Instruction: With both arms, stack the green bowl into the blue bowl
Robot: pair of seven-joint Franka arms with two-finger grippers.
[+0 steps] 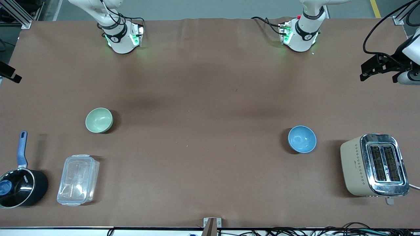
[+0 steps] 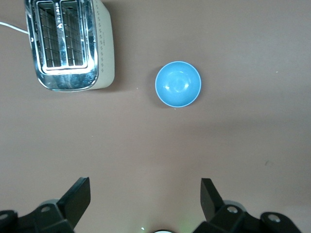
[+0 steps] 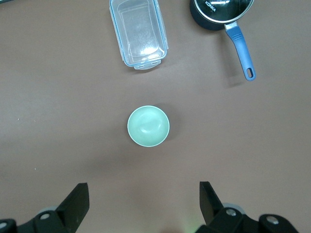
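On the brown desk (image 1: 203, 108) the green bowl (image 1: 99, 120) and blue bowl (image 1: 302, 139) sit well apart, while the wrist views show the left pincer (image 2: 146, 201) and right pincer (image 3: 144, 201), both spread wide.

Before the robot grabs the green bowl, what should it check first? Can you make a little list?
1. Green bowl upright, nothing in it: ok.
2. Blue bowl upright, nothing in it, ready to receive: ok.
3. Right hand open, high over the table with the green bowl in its view: ok.
4. Left hand open, high over the table with the blue bowl in its view: ok.
5. Room around the green bowl: the plastic box and saucepan sit apart from it, nearer the front camera: ok.
6. Room around the blue bowl: the toaster stands beside it, not touching: ok.
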